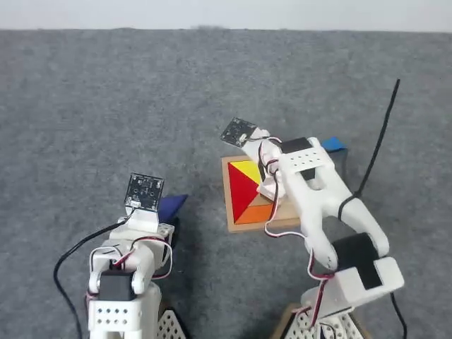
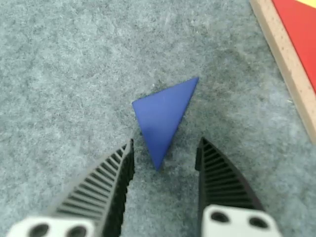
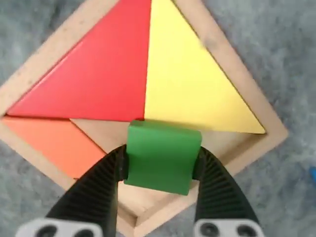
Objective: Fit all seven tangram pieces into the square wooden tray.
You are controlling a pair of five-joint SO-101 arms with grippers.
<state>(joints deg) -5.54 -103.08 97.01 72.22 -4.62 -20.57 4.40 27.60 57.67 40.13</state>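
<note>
1. I count six pieces: two triangles and a parallelogram in the tray, one square in a gripper, and two blue pieces on the grey mat (image 1: 106,106).
2. There is one wooden tray (image 1: 244,226), and in it the red triangle (image 3: 98,74) and the yellow triangle (image 3: 187,84) lie edge to edge. The smaller orange parallelogram (image 3: 54,140) sits in a corner against the red one.
3. My right gripper (image 3: 160,148) is clamped on the green square (image 3: 163,165), over bare tray wood beside the yellow and red edges. I cannot tell if it touches the wood.
4. My left gripper (image 2: 166,143) is spread wide above the mat. One tip of the dark blue triangle (image 2: 163,116) lies between its fingers, untouched, well left of the tray.
5. One light blue piece (image 1: 333,145) lies beyond the tray, partly hidden by the right arm.
</note>
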